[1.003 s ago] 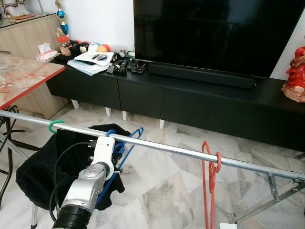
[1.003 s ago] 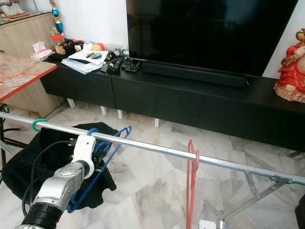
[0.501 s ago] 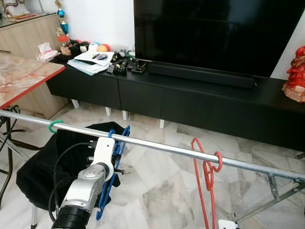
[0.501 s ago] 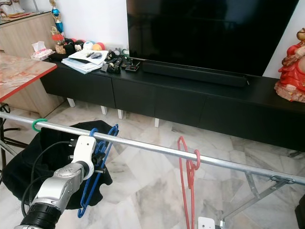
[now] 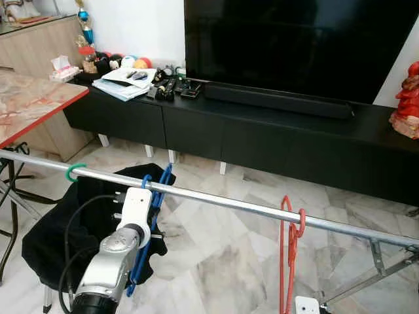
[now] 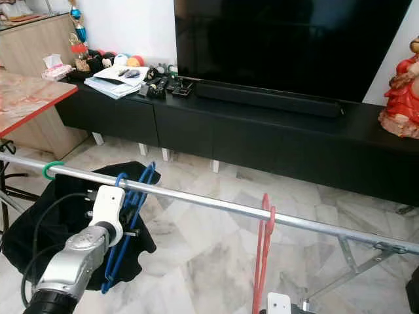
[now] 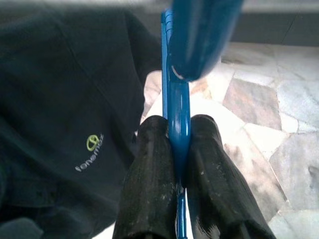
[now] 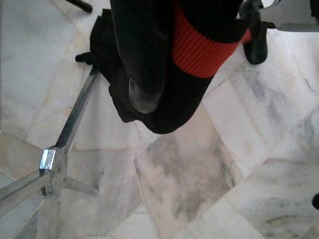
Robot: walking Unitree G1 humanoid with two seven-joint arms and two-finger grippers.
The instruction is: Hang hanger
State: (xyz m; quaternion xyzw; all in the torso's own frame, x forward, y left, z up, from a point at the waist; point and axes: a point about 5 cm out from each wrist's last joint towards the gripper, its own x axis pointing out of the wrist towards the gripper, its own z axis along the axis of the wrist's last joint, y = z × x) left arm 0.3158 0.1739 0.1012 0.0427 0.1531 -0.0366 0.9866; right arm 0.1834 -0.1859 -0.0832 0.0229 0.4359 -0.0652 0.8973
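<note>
Three hangers on the rail; the blue one is not yet released.

From the left: a green hook (image 5: 76, 171) sits on the metal rail (image 5: 222, 204) near its left end. Next, the blue hanger (image 5: 149, 226) has its hook over the rail, its body hanging in front of a black garment (image 5: 52, 229) draped below. The left gripper (image 7: 179, 149) is clamped on the blue hanger's edge, both black fingers (image 7: 149, 184) pressed against the plastic. Further right, well apart, a red hanger (image 5: 289, 252) hangs free on the rail. The right gripper (image 8: 144, 69) appears in its wrist view pointing at the marble floor (image 8: 189, 184), with a black and red cloth at its fingers; its finger state cannot be determined. Judged progress: hooking appears done; opening the fingers and withdrawing the arm remain.
</note>
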